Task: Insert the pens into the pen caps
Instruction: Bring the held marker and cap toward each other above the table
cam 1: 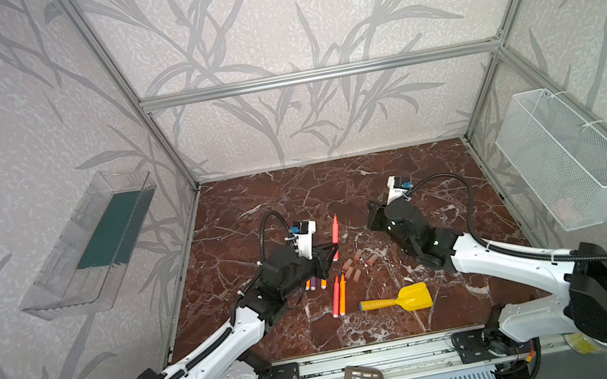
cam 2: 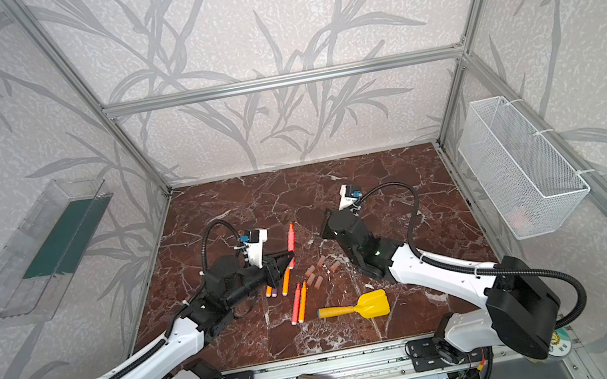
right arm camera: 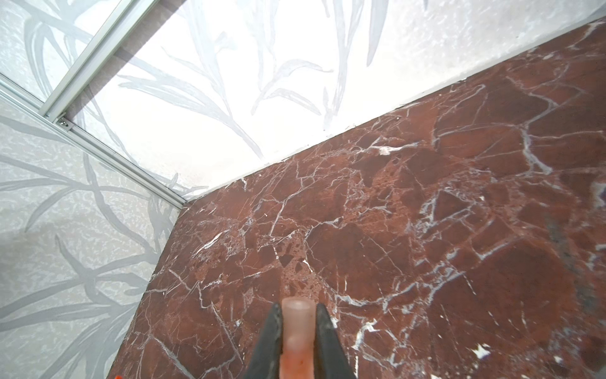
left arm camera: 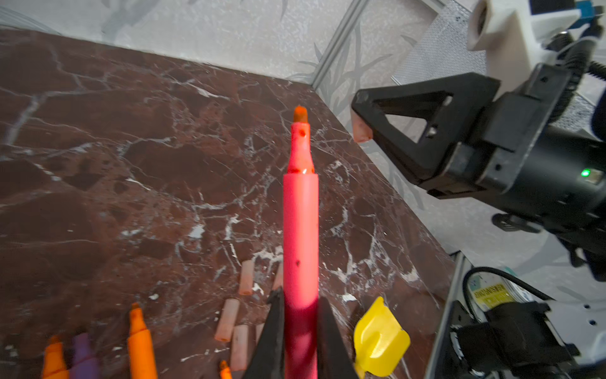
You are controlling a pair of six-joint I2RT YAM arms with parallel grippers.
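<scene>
Pinched near its back end by the left jaws, a red-pink pen [left arm camera: 300,229] hangs clear of the surface [cam 1: 295,200] with its tip bare. The right jaws squeeze one pen cap [right arm camera: 296,316] to its right, apart. They look to be aligning: the cap's mouth must meet the tip, then push home. The other pens [cam 1: 335,298] and caps [cam 1: 371,259] lie loose on red marble by a yellow shovel [cam 1: 397,300], amid leaf-patterned walls.

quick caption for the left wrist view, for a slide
The left gripper holds a red-pink pen; right gripper, nearby, pinches a pen cap; spare caps lie on the marble table.
</scene>
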